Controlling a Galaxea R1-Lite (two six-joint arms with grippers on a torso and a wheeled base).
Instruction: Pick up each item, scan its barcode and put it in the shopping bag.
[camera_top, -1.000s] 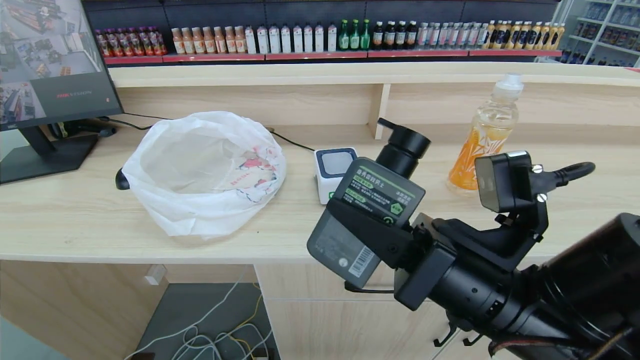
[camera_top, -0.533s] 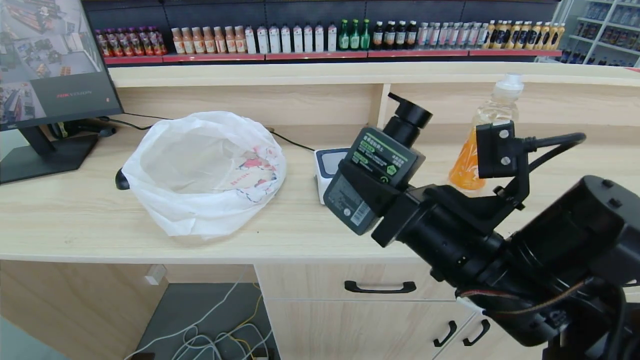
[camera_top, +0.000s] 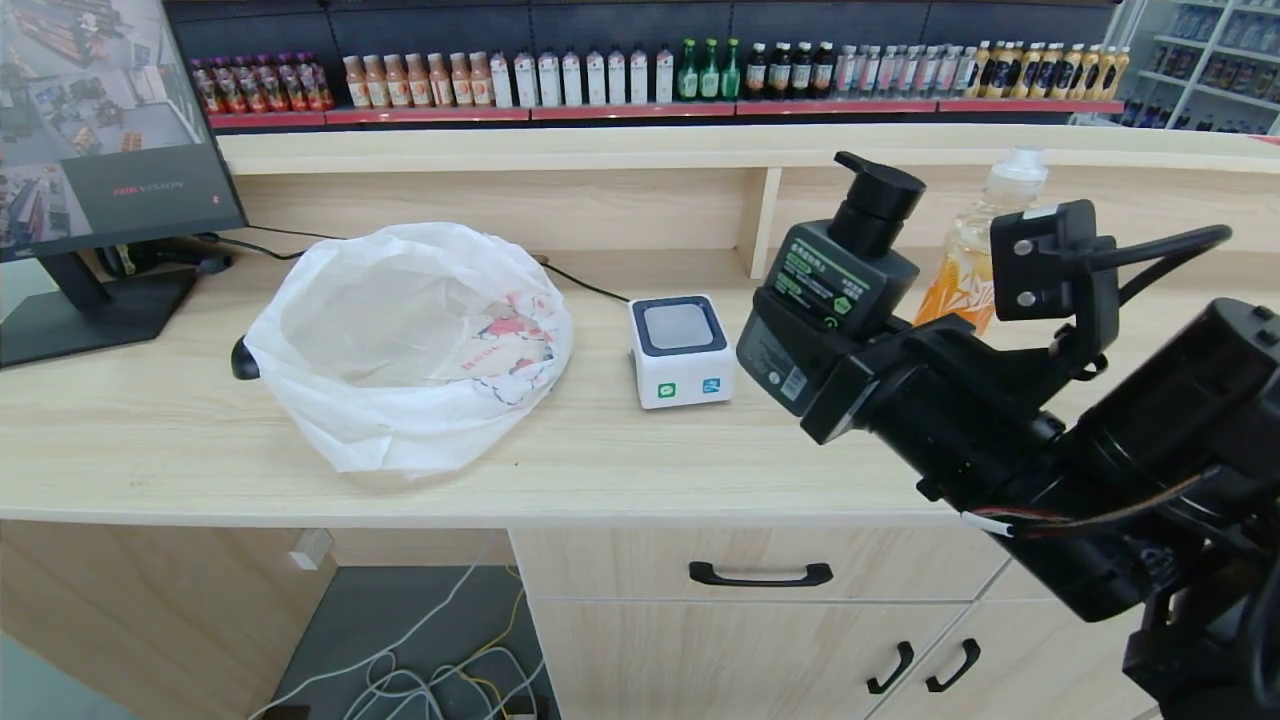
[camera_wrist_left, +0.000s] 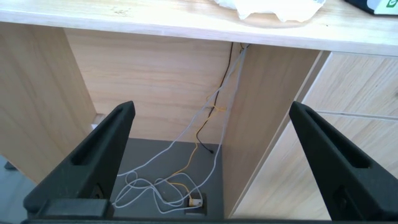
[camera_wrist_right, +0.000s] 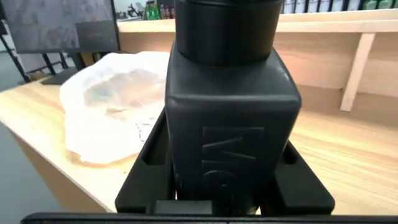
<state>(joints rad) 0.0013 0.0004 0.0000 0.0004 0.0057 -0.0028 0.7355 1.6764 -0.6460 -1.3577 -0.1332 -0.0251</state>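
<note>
A long surface (camera_top: 150, 430) of pale wood-grain laminate runs across the shop front, with drawers with black handles below it and a red-edged shelf (camera_top: 640, 108) of drinks behind. At its far left corner a flat dark monitor (camera_top: 100, 120) stands on a square foot.

The shopping bag (camera_top: 400, 340), thin crinkled white plastic with red print, sits slumped and open-mouthed at left of centre on the surface.

My right end effector (camera_wrist_right: 224, 186) is clenched on a pump bottle (camera_top: 830, 290): dark grey plastic, square-shouldered, with a round black pump head, a green-trimmed label and a small white barcode sticker low on one face. I hold it tilted in the air above the surface, just to the right of the scanner (camera_top: 680, 350) and not touching it.

My left end effector (camera_wrist_left: 211, 155) hangs released, its two black fingers wide apart, below the surface's front edge and above loose cables (camera_wrist_left: 168, 186) on the floor.

A clear drink bottle (camera_top: 965, 260) with orange liquid and a white cap stands upright behind the pump bottle.

The scanner is a small white cube with a dark-framed grey window on top, near the bag's right side.

A rounded black mouse (camera_top: 243, 358) peeks out at the bag's left edge.
</note>
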